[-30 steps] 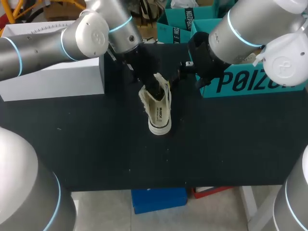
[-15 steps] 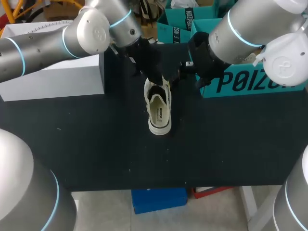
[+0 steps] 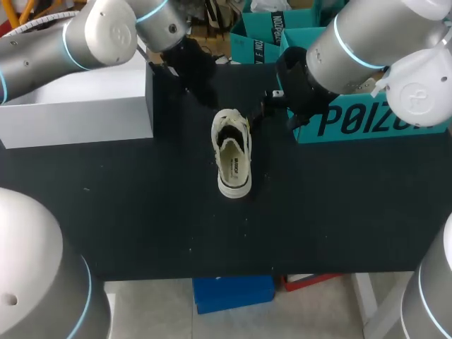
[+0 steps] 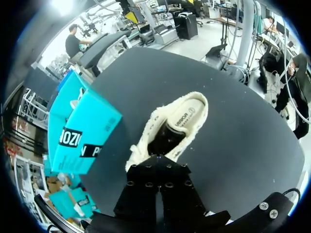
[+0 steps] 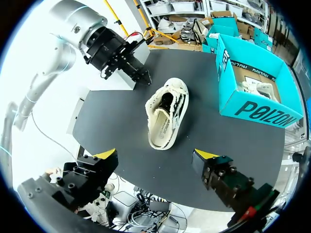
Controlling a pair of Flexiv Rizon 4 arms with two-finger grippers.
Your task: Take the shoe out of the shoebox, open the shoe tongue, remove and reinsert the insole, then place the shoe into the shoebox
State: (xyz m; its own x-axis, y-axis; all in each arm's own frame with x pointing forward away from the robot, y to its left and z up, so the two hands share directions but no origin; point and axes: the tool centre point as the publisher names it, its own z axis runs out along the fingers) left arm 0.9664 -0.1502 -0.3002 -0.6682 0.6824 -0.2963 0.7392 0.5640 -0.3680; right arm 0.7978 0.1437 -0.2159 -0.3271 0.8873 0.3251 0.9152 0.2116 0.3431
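1. Where the tabletop point(image 3: 141, 212) reaches the upper left of the head frame, a white box point(image 3: 78, 116) stands at its edge.
2. Over that box, the left arm point(image 3: 106, 32) comes in from the upper left corner. Its black jaws hang near the top centre of the frame, beside the shoe's laced end and apart from it.
3. Seen from the left wrist, the left jaws are pressed together with nothing between them, and the shoe lies just ahead of them.
4. At the upper middle of the head frame, the shoe point(image 3: 233, 155) stands upright on its sole on the dark tabletop, outside the shoebox. Its heel points to the frame's lower edge and its laces to the upper edge.
5. Inside the shoe, the pale insole point(image 3: 234, 168) shows at the heel end, with a dark opening ahead of it under the laces.
6. From the upper right, the right arm point(image 3: 367, 42) reaches in, and its black wrist sits just right of the shoe's laced end.
7. Seen from the right wrist, the right jaws stand wide apart, yellow tips point(image 5: 106, 154) well separated, holding nothing. The shoe lies ahead of them, untouched.
8. At the right of the head frame, the teal shoebox point(image 3: 367, 123) stands open on the tabletop, partly behind the right arm. The right wrist view shows something pale point(image 5: 255, 87) inside it.
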